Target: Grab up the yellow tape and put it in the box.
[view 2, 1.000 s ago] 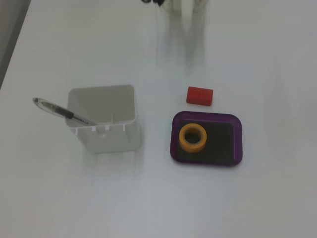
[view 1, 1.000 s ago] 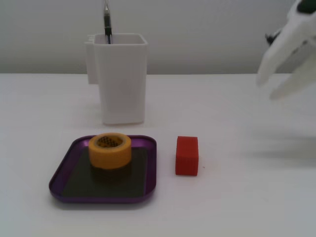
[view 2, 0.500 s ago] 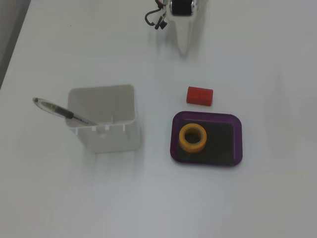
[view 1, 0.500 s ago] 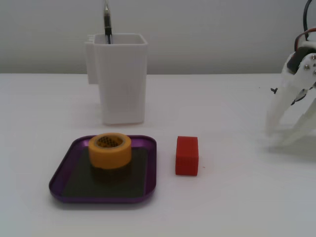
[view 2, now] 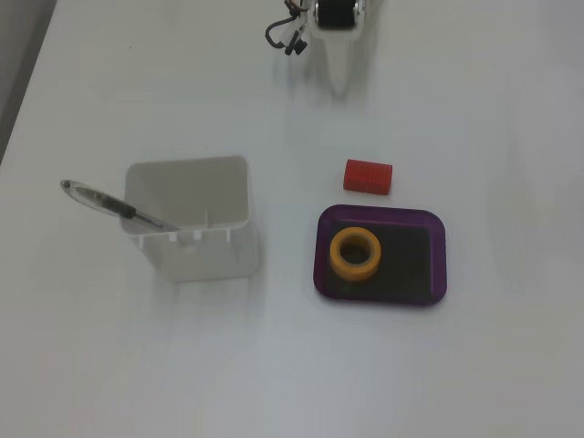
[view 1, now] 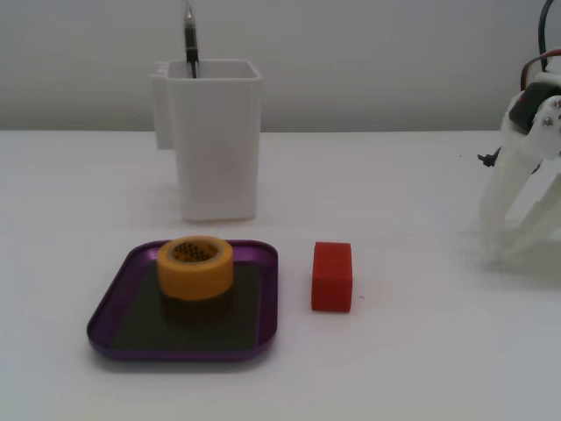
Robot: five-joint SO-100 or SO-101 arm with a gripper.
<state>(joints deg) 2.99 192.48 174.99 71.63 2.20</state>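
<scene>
Fixed view from front: yellow tape (view 1: 195,266) sits flat inside box (view 1: 116,301), your job looks done. Gripper (view 1: 509,241) well apart at right, fingers spread, empty, tips low near table. Nothing left but parking arm.

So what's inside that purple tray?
Only the yellow tape lies in the purple tray, flat with its hole up, toward one end. The rest shows bare dark bottom. What lies under the roll is covered.
</scene>
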